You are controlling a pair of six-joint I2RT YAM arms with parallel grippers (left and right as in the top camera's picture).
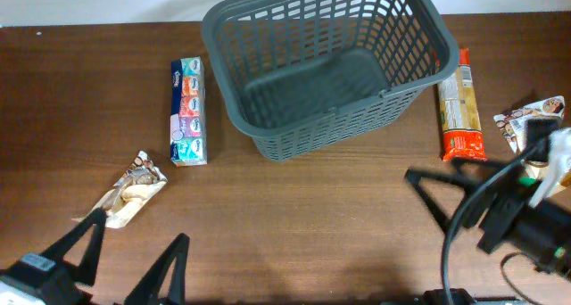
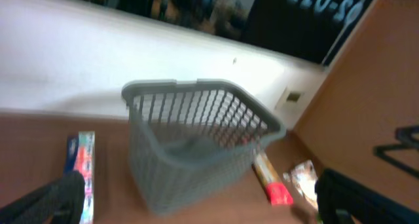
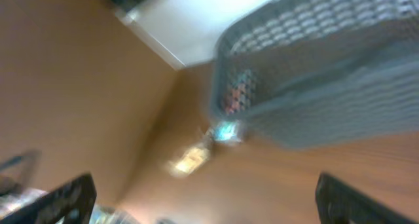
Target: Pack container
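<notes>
The container is set empty at the table's far middle. The left gripper and right gripper are held wide apart, with nothing gripped. The nearby snack packet is best straddled squarely and pinched across its narrow width.

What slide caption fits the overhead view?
Empty grey basket, colourful box and snack packet to its left, long orange packet to its right, left hand and right hand open.

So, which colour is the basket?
The basket is dark grey; the overhead view shows it best.
</notes>
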